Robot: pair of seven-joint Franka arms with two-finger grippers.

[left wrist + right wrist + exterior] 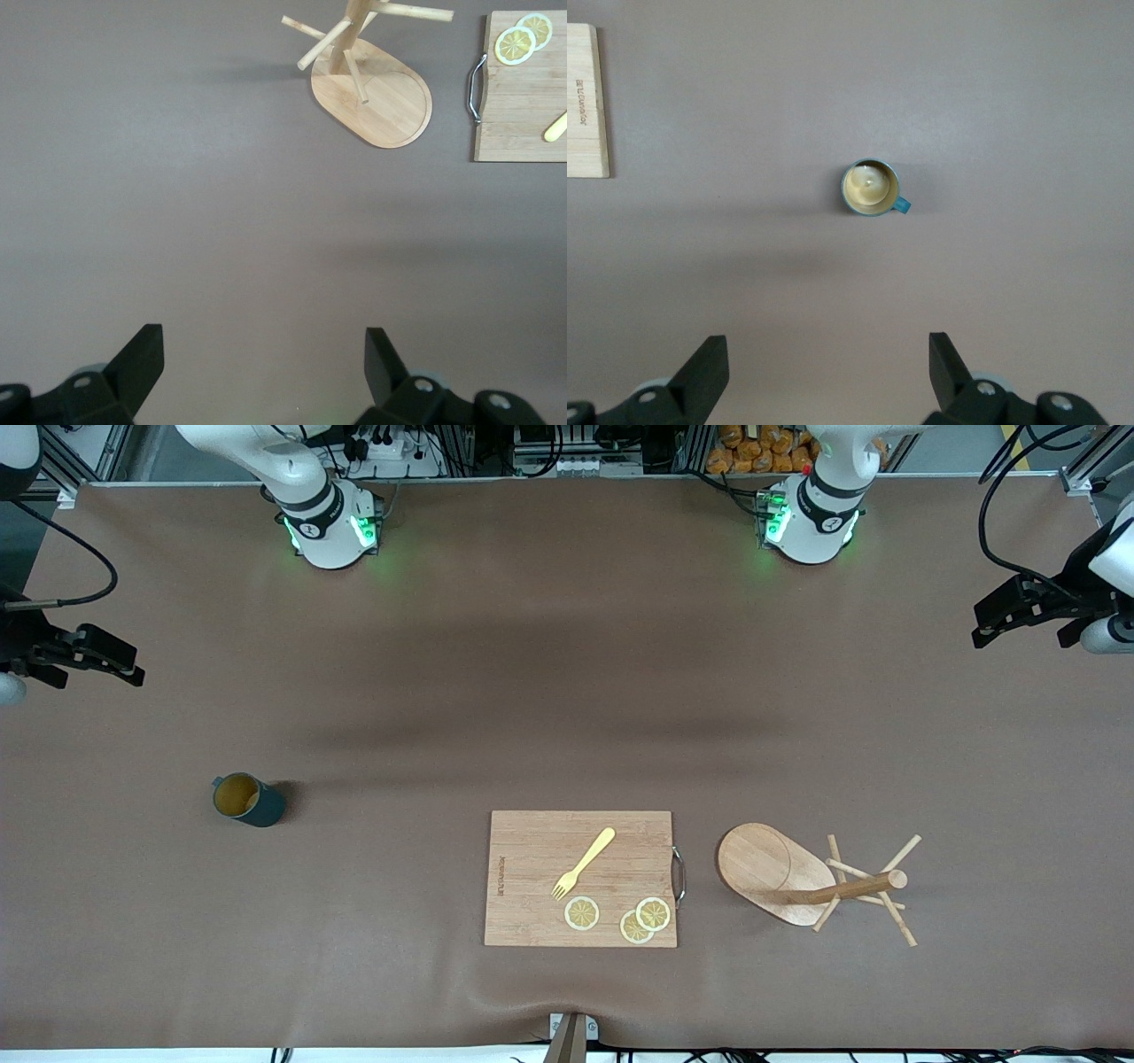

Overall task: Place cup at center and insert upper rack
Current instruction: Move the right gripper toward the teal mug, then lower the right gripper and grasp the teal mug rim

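Matt brown table cover, cloth- or vinyl-like, slight ripple at the near edge. Light unfinished-looking wood on the upper rack: smooth oval base, plain dowel pegs. Cutting board in pale slatted wood, visible grain, small shiny metal handle. Fork in matt yellow plastic. Cup with dark teal exterior, yellowish-tan glazed-looking interior with a faint sheen. Gripper fingers in matt black plastic. Arm shells glossy white.
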